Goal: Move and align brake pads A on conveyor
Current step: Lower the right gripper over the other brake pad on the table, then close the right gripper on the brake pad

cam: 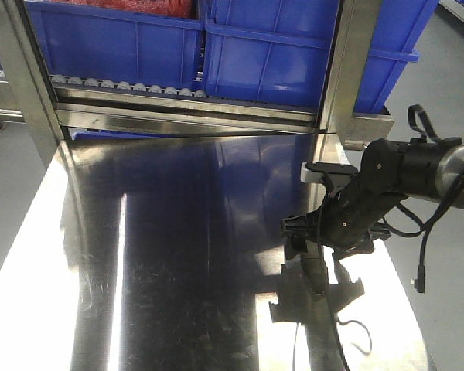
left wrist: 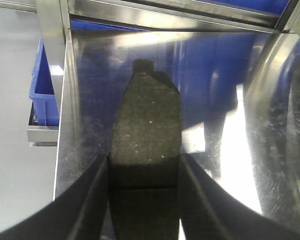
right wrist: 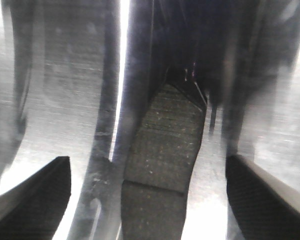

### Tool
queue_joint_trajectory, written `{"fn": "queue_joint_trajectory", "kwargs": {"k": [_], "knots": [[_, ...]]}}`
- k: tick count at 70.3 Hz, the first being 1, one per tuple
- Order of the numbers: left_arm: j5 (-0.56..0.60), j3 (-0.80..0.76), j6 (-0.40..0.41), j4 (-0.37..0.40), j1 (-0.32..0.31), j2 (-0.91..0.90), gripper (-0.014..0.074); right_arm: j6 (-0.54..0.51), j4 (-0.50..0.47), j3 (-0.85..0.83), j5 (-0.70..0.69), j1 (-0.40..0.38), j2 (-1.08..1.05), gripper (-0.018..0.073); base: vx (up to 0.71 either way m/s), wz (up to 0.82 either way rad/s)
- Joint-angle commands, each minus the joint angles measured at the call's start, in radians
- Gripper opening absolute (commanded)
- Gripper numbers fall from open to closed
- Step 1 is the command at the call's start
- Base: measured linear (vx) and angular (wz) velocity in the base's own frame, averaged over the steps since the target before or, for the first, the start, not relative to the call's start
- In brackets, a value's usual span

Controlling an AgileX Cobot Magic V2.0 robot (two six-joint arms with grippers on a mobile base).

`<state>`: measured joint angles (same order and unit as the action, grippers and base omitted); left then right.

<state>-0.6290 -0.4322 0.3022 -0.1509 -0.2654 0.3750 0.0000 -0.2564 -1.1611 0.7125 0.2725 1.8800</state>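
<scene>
In the left wrist view my left gripper [left wrist: 144, 161] is shut on a dark grey-brown brake pad [left wrist: 147, 125], gripped by its long edges near the groove and held over the steel tabletop. My left gripper is out of the front view. My right gripper [cam: 311, 246] is open just above a second brake pad [cam: 316, 275] lying flat on the steel. In the right wrist view this pad [right wrist: 162, 150] lies lengthwise between the wide-apart fingers of my right gripper [right wrist: 147, 167], touching neither. The conveyor is behind the table.
The shiny steel tabletop [cam: 178, 255] fills the front view, its right edge close to my right arm. Behind it stands a roller rack with blue bins [cam: 263, 54] and steel posts [cam: 340, 69]. A blue bin [left wrist: 42, 95] sits beyond the table's left edge.
</scene>
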Motion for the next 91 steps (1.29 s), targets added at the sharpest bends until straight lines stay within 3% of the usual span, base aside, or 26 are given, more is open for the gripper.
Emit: {"fn": "queue_joint_trajectory", "kwargs": {"k": [1,16,52,68,79,91], "knots": [[0.084,-0.025,0.001,-0.002,-0.002,0.006,0.0128,0.0,-0.011,-0.028,-0.018,-0.001,-0.027,0.0594,0.0,0.0],[0.084,-0.025,0.001,-0.002,-0.002,0.006,0.0128,-0.015,-0.011,-0.027,-0.012,-0.001,-0.01,0.0585,0.0,0.0],[0.084,-0.025,0.001,-0.002,-0.002,0.006,0.0128,-0.028,0.01,-0.027,0.1,0.021,-0.01,0.0422,0.0,0.0],[0.084,-0.025,0.001,-0.002,-0.002,0.006,0.0128,0.055,0.1,-0.027,0.109,0.049,-0.002,0.0419,0.0,0.0],[0.084,-0.025,0.001,-0.002,-0.002,0.006,0.0128,0.058,0.103,-0.027,0.119,0.049,0.013,0.0409,0.0,0.0],[0.084,-0.025,0.001,-0.002,-0.002,0.006,0.0128,0.058,0.101,-0.027,0.116,0.049,0.013,0.032,0.0,0.0]]}}
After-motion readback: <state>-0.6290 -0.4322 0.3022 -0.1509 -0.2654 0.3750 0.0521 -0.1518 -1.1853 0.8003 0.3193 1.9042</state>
